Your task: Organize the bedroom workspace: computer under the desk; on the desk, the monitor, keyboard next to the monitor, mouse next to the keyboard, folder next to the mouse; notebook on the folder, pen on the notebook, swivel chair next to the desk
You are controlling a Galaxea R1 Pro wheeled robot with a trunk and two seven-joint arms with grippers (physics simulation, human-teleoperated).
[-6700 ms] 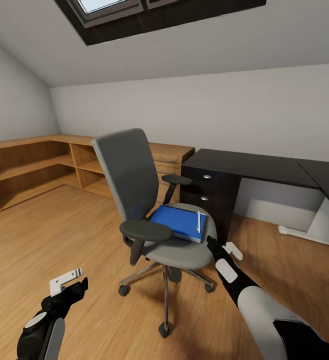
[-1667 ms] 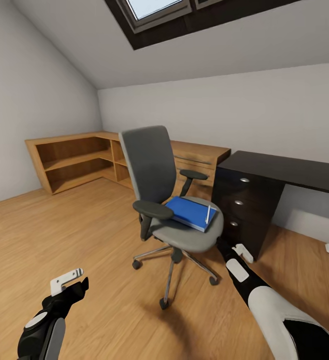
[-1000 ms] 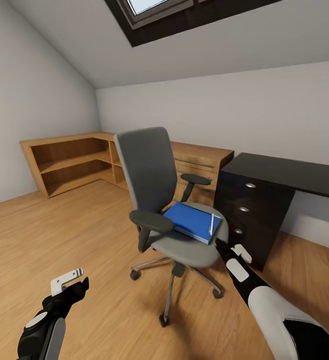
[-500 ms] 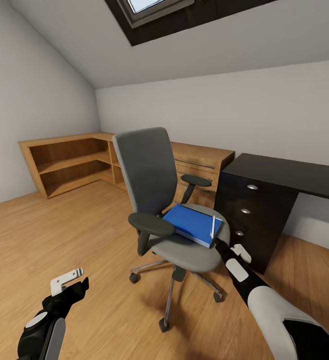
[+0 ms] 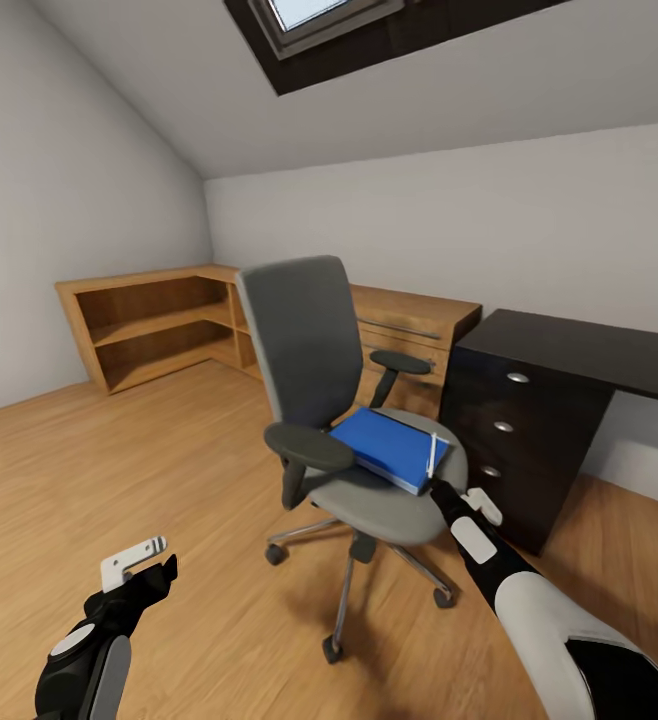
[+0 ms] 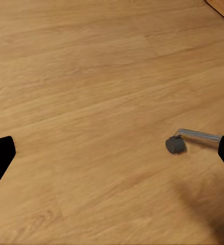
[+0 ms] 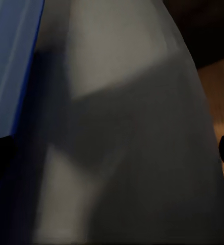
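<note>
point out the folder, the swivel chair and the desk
folder (image 5: 387, 445), head view, middle of its blue cover.
swivel chair (image 5: 299, 335), head view, middle of the grey backrest.
desk (image 5: 589, 350), head view, bare black top above the drawer unit.

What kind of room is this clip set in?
Likely an attic room used as a study: a skylight in the sloped ceiling, a swivel chair, a black desk and low wooden shelves.

Wood floor (image 5: 119, 470), low shelves (image 5: 159, 325), skylight (image 5: 319, 20).
</note>
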